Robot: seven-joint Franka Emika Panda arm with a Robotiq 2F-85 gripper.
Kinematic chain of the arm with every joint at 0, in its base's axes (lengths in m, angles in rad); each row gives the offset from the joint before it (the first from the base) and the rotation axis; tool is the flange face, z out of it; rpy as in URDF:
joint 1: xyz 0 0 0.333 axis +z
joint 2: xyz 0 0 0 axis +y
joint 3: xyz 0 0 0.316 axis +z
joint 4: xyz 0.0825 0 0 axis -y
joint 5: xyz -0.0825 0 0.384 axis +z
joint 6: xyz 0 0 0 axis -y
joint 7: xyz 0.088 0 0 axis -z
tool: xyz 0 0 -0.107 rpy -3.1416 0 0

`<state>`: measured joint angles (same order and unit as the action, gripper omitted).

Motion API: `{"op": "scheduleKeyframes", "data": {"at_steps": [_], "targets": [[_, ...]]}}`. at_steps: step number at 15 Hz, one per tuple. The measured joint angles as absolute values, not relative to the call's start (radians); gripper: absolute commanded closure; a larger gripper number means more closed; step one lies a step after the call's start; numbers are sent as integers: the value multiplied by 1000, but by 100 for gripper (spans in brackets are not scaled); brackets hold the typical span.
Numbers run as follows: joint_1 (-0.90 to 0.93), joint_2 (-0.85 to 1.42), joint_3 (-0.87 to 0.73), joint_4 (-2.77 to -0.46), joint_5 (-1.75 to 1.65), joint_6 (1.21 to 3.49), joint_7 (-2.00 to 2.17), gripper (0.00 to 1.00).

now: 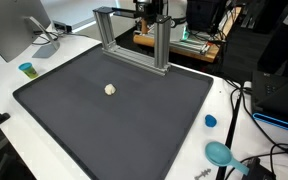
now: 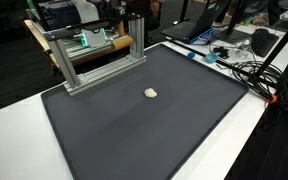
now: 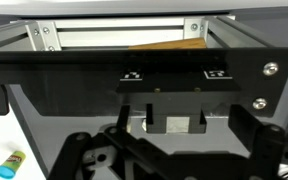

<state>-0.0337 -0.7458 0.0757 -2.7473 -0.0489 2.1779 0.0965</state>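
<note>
My gripper (image 1: 154, 12) hangs high at the back of the table, just above the aluminium frame (image 1: 134, 40) (image 2: 132, 22), seen in one exterior view. In the wrist view my gripper (image 3: 174, 150) is open: its dark fingers (image 3: 84, 152) stand far apart at the bottom with nothing between them. The frame's rail (image 3: 114, 35) runs across the top of that view. A small cream lump (image 1: 110, 89) lies alone near the middle of the black mat (image 1: 84, 120), well away from the gripper; it also shows in an exterior view (image 2: 151, 93).
A teal cup (image 1: 26, 69) stands off the mat's corner by a monitor (image 1: 14, 30), and shows small in the wrist view (image 3: 9, 165). A blue cap (image 1: 210, 121), a teal object (image 1: 220, 153) and cables (image 2: 249, 70) lie along one side.
</note>
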Motion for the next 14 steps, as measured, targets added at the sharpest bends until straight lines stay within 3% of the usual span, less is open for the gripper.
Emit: {"op": "scheduleKeyframes", "data": {"at_steps": [1, 2, 4, 5, 6, 8, 12, 14], "targets": [[-32, -742, 72, -2747, -48, 2178, 93, 11], [-30, -739, 69, -2747, -47, 2178, 89, 22], [-24, -733, 59, -2747, -43, 2178, 79, 29], [-20, -733, 54, -2747, -42, 2178, 74, 37], [-18, -733, 50, -2747, -42, 2178, 70, 52], [-17, -733, 47, -2747, -43, 2177, 70, 64], [-18, -735, 41, -2746, -43, 2172, 70, 58], [-17, -736, 40, -2745, -43, 2170, 67, 38]]}}
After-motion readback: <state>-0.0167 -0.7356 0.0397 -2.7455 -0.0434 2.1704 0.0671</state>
